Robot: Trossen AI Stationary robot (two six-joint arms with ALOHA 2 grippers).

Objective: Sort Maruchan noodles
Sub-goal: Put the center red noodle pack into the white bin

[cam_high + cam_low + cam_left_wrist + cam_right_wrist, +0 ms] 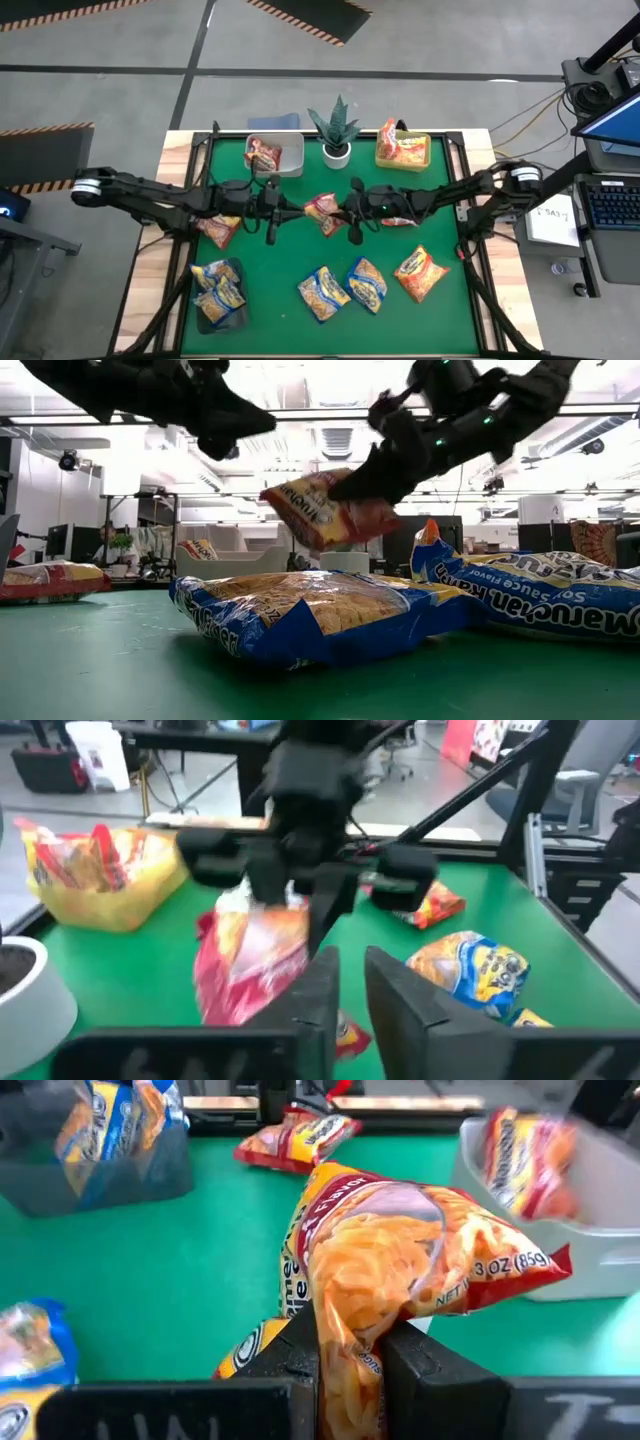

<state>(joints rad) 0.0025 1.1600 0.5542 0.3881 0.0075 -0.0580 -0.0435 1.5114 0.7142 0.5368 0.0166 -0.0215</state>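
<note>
Blue packets (218,290) fill black tray (203,320) (near left corner).

"3 OZ (85g)" on red-orange packet (420,1270); mirrored "Maruchan", "Soy Sauce Flavor" on blue packet (540,595)

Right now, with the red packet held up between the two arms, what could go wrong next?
1. The right hand pinches the crinkly red plastic noodle packet only by one bunched end; it could slip and drop onto the green table.
2. The left hand sits close by with fingers nearly shut, so the arms could bump.
3. The red packet hangs near the potted green plant, which a swing might knock.
</note>
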